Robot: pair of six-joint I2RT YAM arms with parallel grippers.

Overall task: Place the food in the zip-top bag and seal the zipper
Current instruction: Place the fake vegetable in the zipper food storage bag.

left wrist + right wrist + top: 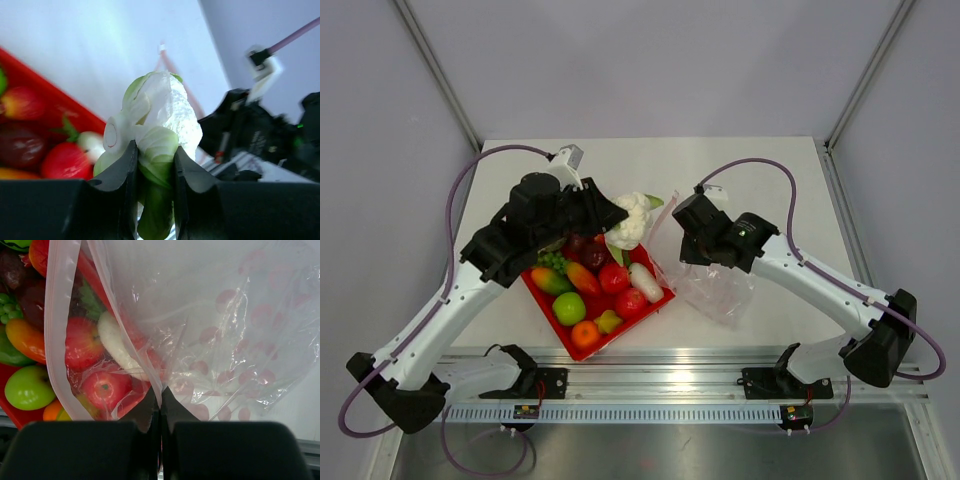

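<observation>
My left gripper (154, 155) is shut on a white and green toy cauliflower (160, 120), held above the far corner of the red tray (542, 296); it also shows in the top view (632, 220). My right gripper (161, 396) is shut on the edge of the clear zip-top bag (225, 325), lifting its mouth open beside the tray (712, 285). The bag's pinkish zipper strip (57, 320) runs down the left of the right wrist view. Several toy fruits and vegetables lie in the tray, among them a red apple (631, 302), a green apple (569, 308) and an orange (585, 334).
The red tray sits left of the table's middle near the front edge. A metal rail (660, 385) runs along the front. Grey walls and frame posts (440, 70) bound the back and sides.
</observation>
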